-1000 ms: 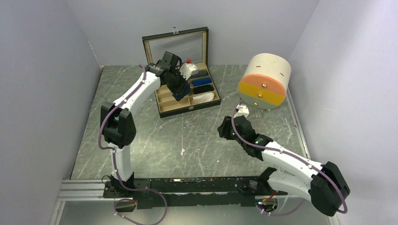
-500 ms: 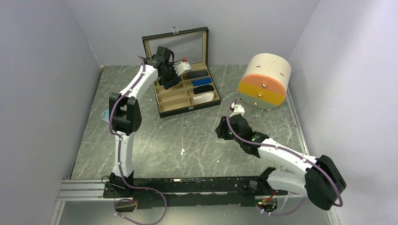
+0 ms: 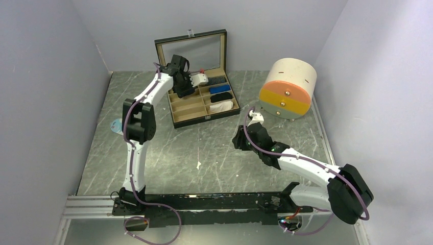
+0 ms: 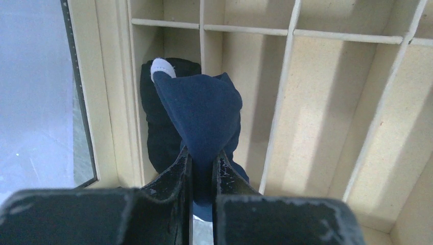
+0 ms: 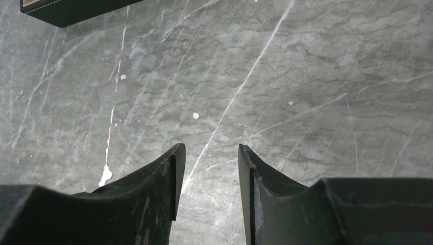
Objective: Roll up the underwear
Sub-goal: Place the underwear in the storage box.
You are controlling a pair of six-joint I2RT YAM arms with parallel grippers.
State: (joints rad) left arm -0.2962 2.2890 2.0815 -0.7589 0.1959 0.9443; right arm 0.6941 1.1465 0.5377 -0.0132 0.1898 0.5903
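Nearest the bases, the right gripper (image 5: 209, 148) hangs over the bare marbled surface (image 5: 306, 76), jaws parted with nothing between them. It has no part in this step and does best low in the frame, well apart from the work.

Farther up, the left gripper (image 4: 201, 155) has its jaws clenched on a raised fold of the navy underwear (image 4: 199, 109), whose white trim (image 4: 162, 67) shows at the upper end. A separate black cloth already sits in a compartment at the left side of the divided box (image 4: 286, 102), hard by the wall next to the glass lid (image 4: 41, 76); the navy piece is over the next compartment. The step, as I judge it, is setting the rolled piece into its slot. To do it well:
- press the bundle down until it lies on the floor between the dividers
- let go only then
- lift straight out, so the soft cloth does not drag on the jaws and unwind

Only the left wrist view shows the pinch and the trim; in the top view the left gripper (image 3: 185, 88) hides the garment altogether. Only the top view shows which end of the divided box (image 3: 191, 121) is being filled, the upper left. It also shows the bundles in the right-hand column, a black bundle (image 3: 221, 97) among them, and the round drawer cabinet (image 3: 286, 89) at the right
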